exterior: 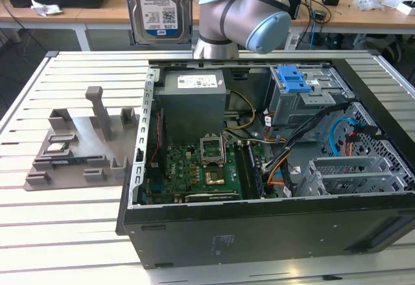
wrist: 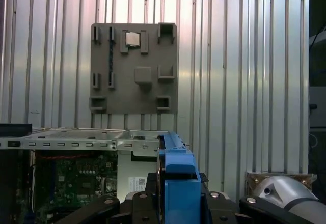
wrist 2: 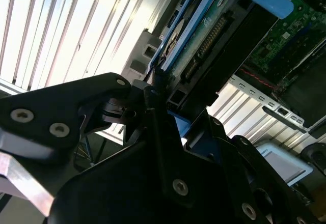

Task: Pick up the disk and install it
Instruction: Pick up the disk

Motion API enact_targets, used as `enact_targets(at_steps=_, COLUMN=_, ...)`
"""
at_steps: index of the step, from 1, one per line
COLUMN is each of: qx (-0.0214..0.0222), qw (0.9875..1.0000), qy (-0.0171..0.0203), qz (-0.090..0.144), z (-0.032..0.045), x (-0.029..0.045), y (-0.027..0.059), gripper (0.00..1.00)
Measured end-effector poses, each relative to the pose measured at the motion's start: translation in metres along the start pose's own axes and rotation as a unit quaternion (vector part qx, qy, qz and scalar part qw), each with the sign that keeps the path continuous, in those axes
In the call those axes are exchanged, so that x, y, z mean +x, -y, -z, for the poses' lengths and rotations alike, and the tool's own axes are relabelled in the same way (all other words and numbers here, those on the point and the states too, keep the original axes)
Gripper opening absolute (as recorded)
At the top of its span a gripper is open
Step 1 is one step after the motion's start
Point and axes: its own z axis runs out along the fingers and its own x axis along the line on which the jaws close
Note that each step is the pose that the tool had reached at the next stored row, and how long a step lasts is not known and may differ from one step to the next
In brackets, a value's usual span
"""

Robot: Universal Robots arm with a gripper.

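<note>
Aloft, disk (exterior: 157, 6) in tool (wrist: 178, 186).

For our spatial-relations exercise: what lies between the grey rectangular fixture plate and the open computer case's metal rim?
Only bare slatted metal tabletop, shown in the first wrist view.

We see open air above the open case (exterior: 259, 233), where the gripper (wrist: 178, 188) grips the disk (exterior: 157, 6) clear of everything. Inside, the grey power-supply box (exterior: 192, 103), the drive cage (exterior: 305, 100) and loose cables (exterior: 305, 139) crowd the way. The slatted table (exterior: 65, 233) around the grey fixture plate (exterior: 78, 149) lies free.
</note>
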Motion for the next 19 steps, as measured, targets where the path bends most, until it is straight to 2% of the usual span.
enact_targets(at_steps=7, qx=-0.0002, qw=1.0, qy=0.0, qz=0.0, z=0.0009, x=0.0025, y=0.0175, gripper=0.37)
enact_targets(at_steps=9, qx=-0.0001, qw=1.0, qy=0.0, qz=0.0, z=0.001, x=0.0043, y=0.0195, gripper=0.37)
enact_targets(at_steps=10, qx=-0.0002, qw=1.0, qy=0.0, qz=0.0, z=0.0015, x=0.0126, y=0.0265, gripper=0.37)
enact_targets(at_steps=11, qx=-0.0002, qw=1.0, qy=0.0, qz=0.0, z=0.0018, x=0.0153, y=0.0314, gripper=0.37)
enact_targets(at_steps=13, qx=-0.0002, qw=1.0, qy=0.0, qz=0.0, z=0.0022, x=0.0186, y=0.0382, gripper=0.37)
enact_targets(at_steps=19, qx=-0.0002, qw=1.0, qy=0.0, qz=0.0, z=0.0026, x=0.0223, y=0.0465, gripper=0.37)
